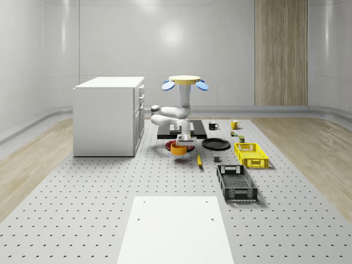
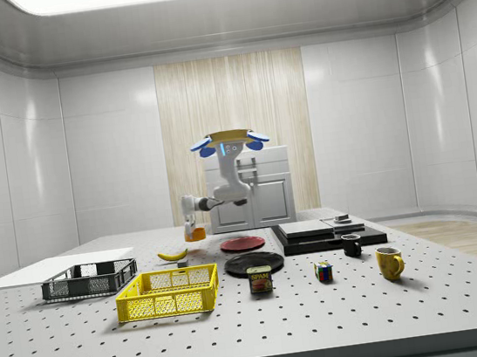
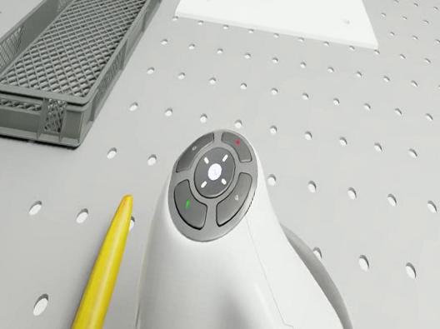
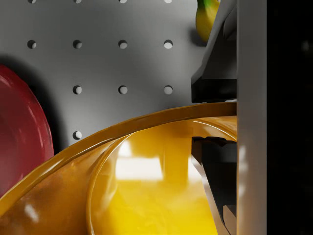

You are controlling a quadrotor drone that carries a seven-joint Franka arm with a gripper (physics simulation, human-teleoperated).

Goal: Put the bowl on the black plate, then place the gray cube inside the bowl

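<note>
The orange bowl (image 1: 178,148) hangs a little above the table, just in front of a red plate (image 1: 171,144). My gripper (image 1: 182,141) is shut on the bowl's rim. In the wrist view the rim (image 4: 146,125) passes between the fingers (image 4: 215,78) of the gripper (image 4: 215,115). The black plate (image 1: 215,144) lies on the table toward the whole-scene view's right of the bowl. A small gray cube (image 1: 216,159) sits in front of that plate. The drone (image 1: 185,82) hovers in front of a black slab (image 1: 165,133), beside the white cabinet (image 1: 107,115).
A banana (image 1: 199,160) lies near the bowl. A yellow basket (image 1: 251,154) and a dark grey basket (image 1: 236,183) stand at the whole-scene view's right. Mugs (image 1: 213,126), a can (image 2: 260,279) and a puzzle cube (image 2: 323,272) lie behind. A white sheet (image 1: 173,228) covers the front.
</note>
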